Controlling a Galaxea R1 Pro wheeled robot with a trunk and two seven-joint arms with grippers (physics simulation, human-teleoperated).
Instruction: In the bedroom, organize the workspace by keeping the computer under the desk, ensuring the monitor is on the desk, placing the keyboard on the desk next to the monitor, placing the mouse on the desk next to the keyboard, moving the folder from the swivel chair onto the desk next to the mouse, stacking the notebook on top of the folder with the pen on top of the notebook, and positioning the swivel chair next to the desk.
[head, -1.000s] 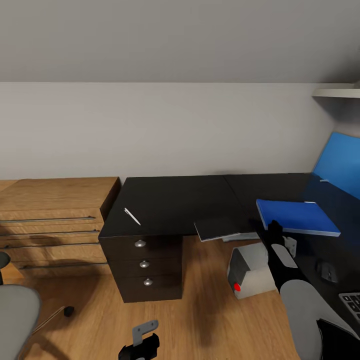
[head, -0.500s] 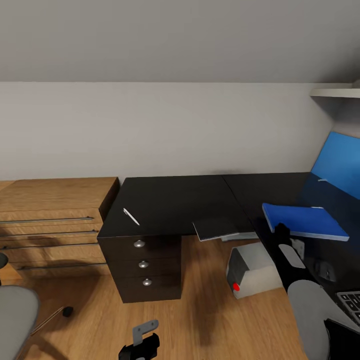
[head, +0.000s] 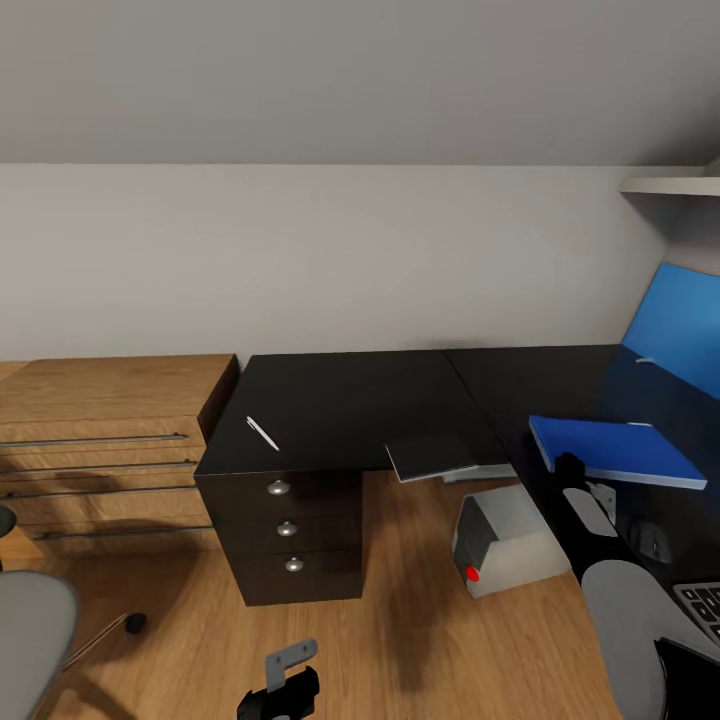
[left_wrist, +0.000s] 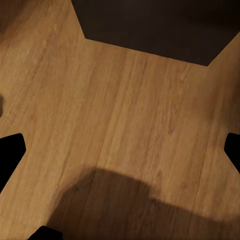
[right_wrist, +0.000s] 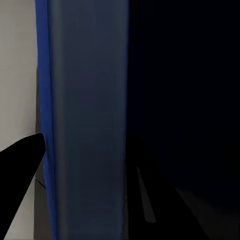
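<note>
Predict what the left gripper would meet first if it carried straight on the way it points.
Most likely the wood floor: the left gripper hangs low, aimed down at bare planks, though depth is unclear.

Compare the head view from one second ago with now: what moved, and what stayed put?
The right gripper, holding the blue folder by its near edge, carried it rightward over the desk, toward the mouse. The pen, notebook and computer stayed put.
</note>
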